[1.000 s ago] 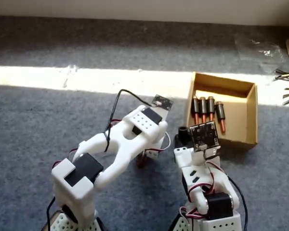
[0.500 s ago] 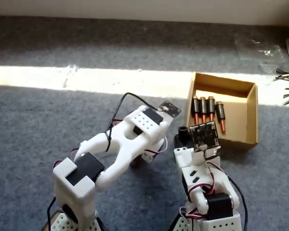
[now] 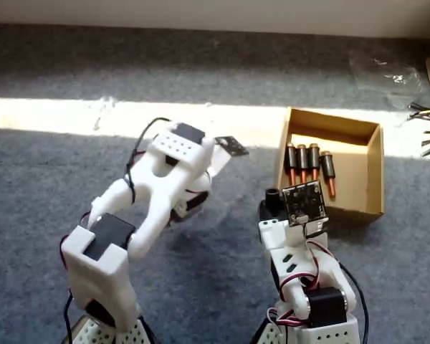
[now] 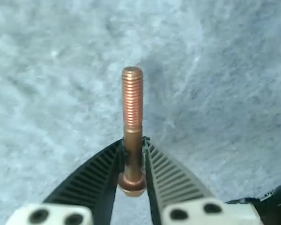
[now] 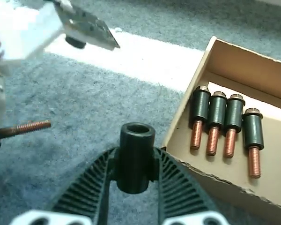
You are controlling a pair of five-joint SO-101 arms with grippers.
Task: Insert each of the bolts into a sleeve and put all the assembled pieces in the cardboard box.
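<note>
Copper-coloured threaded bolt (image 4: 132, 103), pinched in the left gripper (image 4: 132, 146), has just swung away from the black cylindrical sleeve (image 5: 136, 140) the right gripper (image 5: 136, 152) clamps beside the brown cardboard box (image 5: 234, 61), so insertion's not happening yet.

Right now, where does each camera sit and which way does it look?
High view: fixed above, looking down on left arm, right arm and cardboard box.
Left wrist view: on that arm, looking along the left end effector, shut on a bolt.
Right wrist view: on that arm, looking along the right end effector, shut on a sleeve, toward the box.
Shared: the box, in high and right wrist views; the bolt, in both wrist views.
</note>
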